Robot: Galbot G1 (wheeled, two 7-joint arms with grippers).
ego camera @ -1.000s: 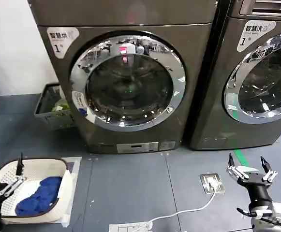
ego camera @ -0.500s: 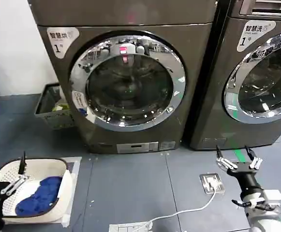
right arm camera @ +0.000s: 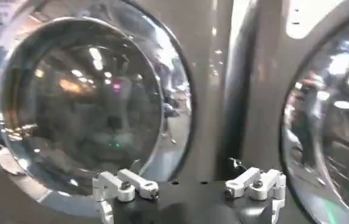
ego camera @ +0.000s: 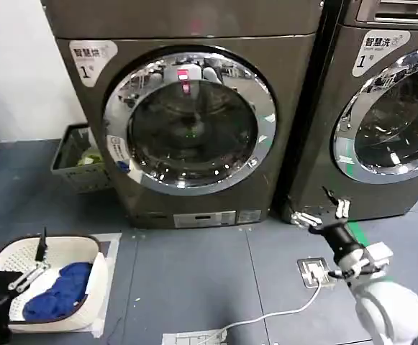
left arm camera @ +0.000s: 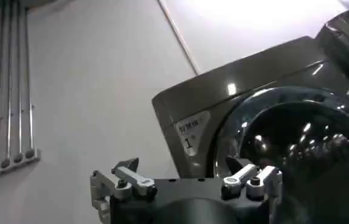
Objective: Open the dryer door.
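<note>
— Nearest, lower left of the head view?
— Left gripper point(ego camera: 30, 263), fingers spread, parked over a white basket point(ego camera: 79, 248) of blue cloth point(ego camera: 54, 291).
— Lower right?
— Right gripper point(ego camera: 324, 210), fingers spread, raised near the gap between both machines.
— Farther back?
— Dryer point(ego camera: 187, 108) filling upper centre; dryer door point(ego camera: 191, 122) shut flush against it.

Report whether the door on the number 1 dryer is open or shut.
Shut. The dryer door sits flush in the dryer front, its chrome ring unbroken all round.
</note>
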